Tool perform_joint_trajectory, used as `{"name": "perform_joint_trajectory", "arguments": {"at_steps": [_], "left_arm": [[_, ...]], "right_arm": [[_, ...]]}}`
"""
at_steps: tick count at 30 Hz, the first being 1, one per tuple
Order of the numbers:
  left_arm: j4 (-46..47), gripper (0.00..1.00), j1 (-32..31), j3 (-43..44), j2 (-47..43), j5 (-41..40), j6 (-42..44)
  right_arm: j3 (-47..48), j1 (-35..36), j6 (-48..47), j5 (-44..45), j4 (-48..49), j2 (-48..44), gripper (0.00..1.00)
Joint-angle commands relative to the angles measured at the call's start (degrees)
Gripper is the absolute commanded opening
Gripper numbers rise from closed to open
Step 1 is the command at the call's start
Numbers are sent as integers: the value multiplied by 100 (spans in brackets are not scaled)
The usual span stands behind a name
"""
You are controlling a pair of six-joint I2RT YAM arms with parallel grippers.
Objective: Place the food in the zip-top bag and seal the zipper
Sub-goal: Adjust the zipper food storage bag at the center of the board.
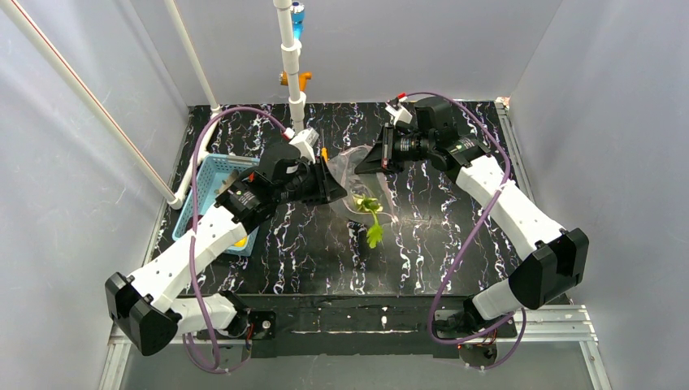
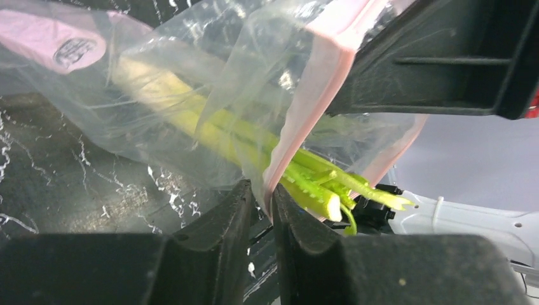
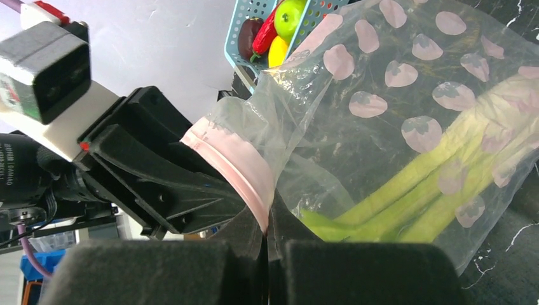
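Note:
The clear zip-top bag [image 1: 355, 172] hangs between my two grippers above the table's middle. The long celery [image 2: 254, 143] lies inside it, its green end [image 1: 374, 231] sticking out of the mouth. My left gripper [image 2: 262, 190] is shut on the pinkish-red zipper strip [image 2: 318, 89]. My right gripper [image 3: 267, 219] is shut on the same strip [image 3: 232, 155] from the other side. The celery shows through the bag in the right wrist view [image 3: 407, 190]. The green apple [image 3: 289, 14], yellow fruit [image 3: 278, 51], red chili [image 3: 266, 35] and dark red piece [image 3: 246, 35] lie in the basket. The grey fish is out of view.
The light-blue mesh basket [image 1: 213, 191] stands at the table's left, partly under my left arm. A white pipe stand [image 1: 291, 61] rises at the back centre. Grey walls close in the black marbled table [image 1: 422, 252] on three sides.

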Motion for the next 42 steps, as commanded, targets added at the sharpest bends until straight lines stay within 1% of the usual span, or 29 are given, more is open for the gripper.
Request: {"name": "perform_joint_trajectory", "arguments": {"at_steps": [1, 3, 4, 5, 6, 8, 12, 15, 18, 23, 25, 26, 28, 31, 34, 36, 40, 42], "left_arm": [[548, 15, 20, -86, 53, 205, -112], [599, 2, 18, -89, 85, 248, -191], [636, 0, 19, -118, 56, 215, -268], [721, 0, 17, -182, -12, 154, -353], [810, 0, 19, -265, -136, 42, -502], [810, 0, 18, -367, -340, -298, -997], [804, 0, 15, -379, -457, -513, -1705], [731, 0, 16, -397, -501, -761, -2133], [743, 0, 18, -487, -598, -943, -2469], [908, 0, 16, -633, -735, -1221, -2797], [962, 0, 16, -675, -775, -1282, -2932], [990, 0, 16, -700, -792, -1304, -2999], [1020, 0, 18, -727, -823, -1350, -3053], [1065, 0, 18, -731, -865, -1424, -3065], [1030, 0, 19, -686, -886, -1481, -3029], [975, 0, 21, -643, -883, -1510, -2997], [986, 0, 21, -679, -901, -1539, -3022], [992, 0, 16, -702, -903, -1550, -3039]], "right_arm": [[412, 82, -440, 264, -316, -177, 1], [537, 123, -624, 366, -487, -136, 1], [614, 132, -760, 413, -592, -116, 2], [696, 133, -946, 565, -745, -108, 8], [767, 134, -1169, 800, -933, -118, 17], [840, 134, -1702, 1229, -1165, -197, 32], [879, 142, -2805, 1590, -1281, -516, 52], [146, 140, -3243, 1701, -771, -1184, 66], [-999, 138, -3268, 1704, 212, -2263, 76], [-2716, 142, -3317, 1687, 1234, -3786, 78], [-3145, 217, -3612, 1355, 1277, -4179, 78], [-3302, 348, -3721, 1363, 1229, -4324, 76], [-3626, 669, -3849, 1665, 1279, -4601, 76], [-4120, 1367, -4129, 2408, 1533, -4860, 79], [-4090, 2204, -4463, 3377, 1398, -4551, 79], [-4107, 2714, -4604, 4234, 1452, -4337, 79], [-4322, 3343, -4885, 5186, 2108, -4156, 78], [-4311, 3645, -5092, 5859, 2353, -3876, 74]]}}
